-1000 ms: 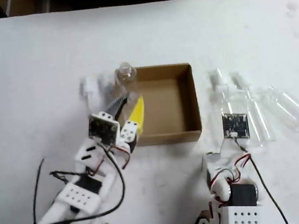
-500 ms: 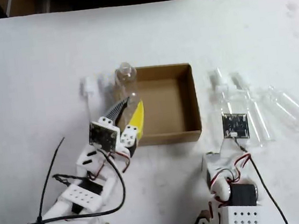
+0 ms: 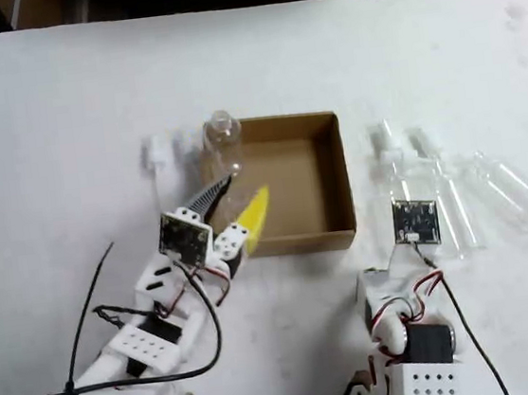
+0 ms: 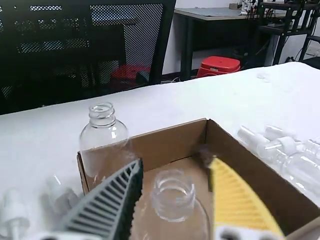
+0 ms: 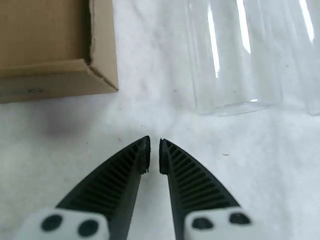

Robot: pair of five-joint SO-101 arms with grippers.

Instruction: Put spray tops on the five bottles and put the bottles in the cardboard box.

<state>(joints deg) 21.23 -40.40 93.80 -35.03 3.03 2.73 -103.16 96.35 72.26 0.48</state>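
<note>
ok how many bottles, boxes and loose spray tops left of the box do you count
bottles: 5
spray tops, loose, left of the box: 2
box: 1
total: 8

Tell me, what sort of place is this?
Probably an office-like lab or workshop: a black mesh chair and a dark desk stand behind the white table, which carries two small robot arms.
</note>
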